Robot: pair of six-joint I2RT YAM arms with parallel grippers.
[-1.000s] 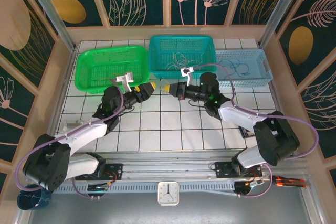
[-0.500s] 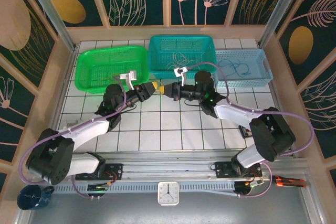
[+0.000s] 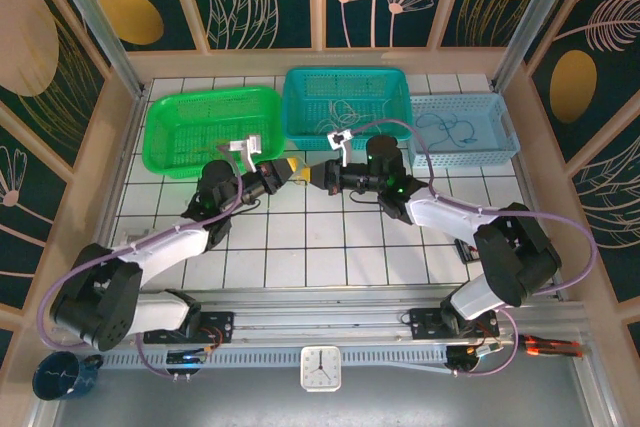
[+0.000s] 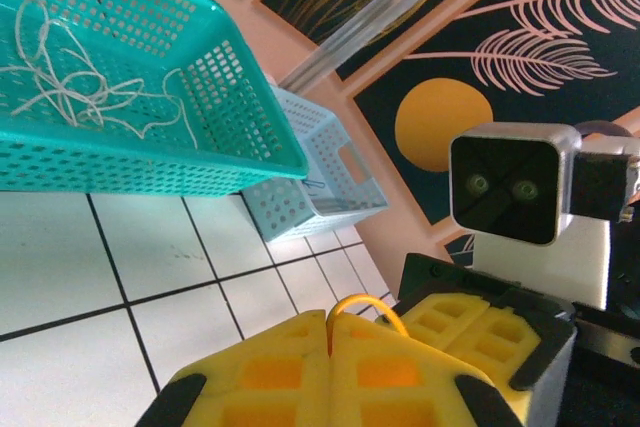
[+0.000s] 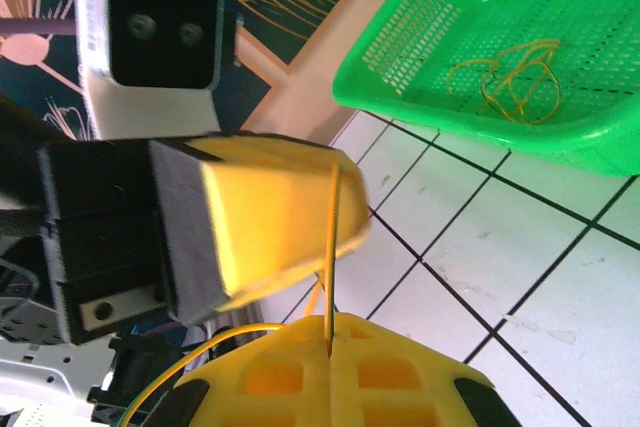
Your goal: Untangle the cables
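table (image 3: pixel 300 247): white tiles with a dark grid, walled on the left, right and far sides
left arm (image 3: pixel 160 242): reaches from the near left corner to the middle of the table
right arm (image 3: pixel 450 215): reaches from the near right corner to the same spot, tip to tip with the left
green basket (image 3: pixel 212 92): far left on the table, with a few loose yellow cables (image 5: pixel 510 77) lying on its floor
teal basket (image 3: pixel 345 72): far middle, touching the green one, with a loose heap of white cables (image 4: pixel 80 92) inside
light blue basket (image 3: pixel 470 152): far right, against the teal one, with a thin light blue cable (image 3: pixel 450 129) curled inside
left gripper (image 3: pixel 293 165): just near of the teal basket's near left corner, yellow pads pressed together, a small loop of cable sticking out of the seam at the tips
right gripper (image 3: pixel 312 175): just right of the left one, nearly touching it, pads together and clamped on the same cable
yellow-orange cable (image 5: pixel 329 247): off the table, runs straight and short from the right gripper's seam to the left gripper's pads; the rest trails back in a curve beside the right gripper
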